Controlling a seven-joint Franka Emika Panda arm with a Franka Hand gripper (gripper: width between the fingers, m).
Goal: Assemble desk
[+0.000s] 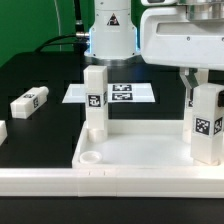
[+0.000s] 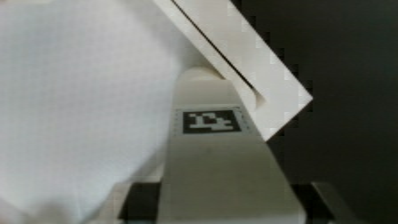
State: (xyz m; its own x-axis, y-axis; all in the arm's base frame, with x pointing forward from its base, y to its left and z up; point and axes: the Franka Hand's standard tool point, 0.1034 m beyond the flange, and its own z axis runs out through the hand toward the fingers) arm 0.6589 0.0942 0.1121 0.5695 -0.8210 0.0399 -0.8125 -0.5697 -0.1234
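The desk's white tabletop [image 1: 130,150] lies upside-down-tray-like at the front of the black table, with a raised rim and a round socket [image 1: 90,157] near its left corner. One white block leg [image 1: 95,100] stands upright at the back left corner, tag facing the camera. My gripper [image 1: 205,92] is shut on a second tagged leg [image 1: 207,125], held upright over the tabletop's right corner. In the wrist view this leg [image 2: 217,150] runs between my dark fingers [image 2: 146,200] down toward the tabletop [image 2: 71,100] and its rim [image 2: 240,50]. Whether the leg's foot is seated is hidden.
A loose white leg [image 1: 30,102] lies on the black table at the exterior view's left, and part of another white piece [image 1: 2,131] shows at the left edge. The marker board [image 1: 115,94] lies behind the tabletop, before the arm's base [image 1: 110,35].
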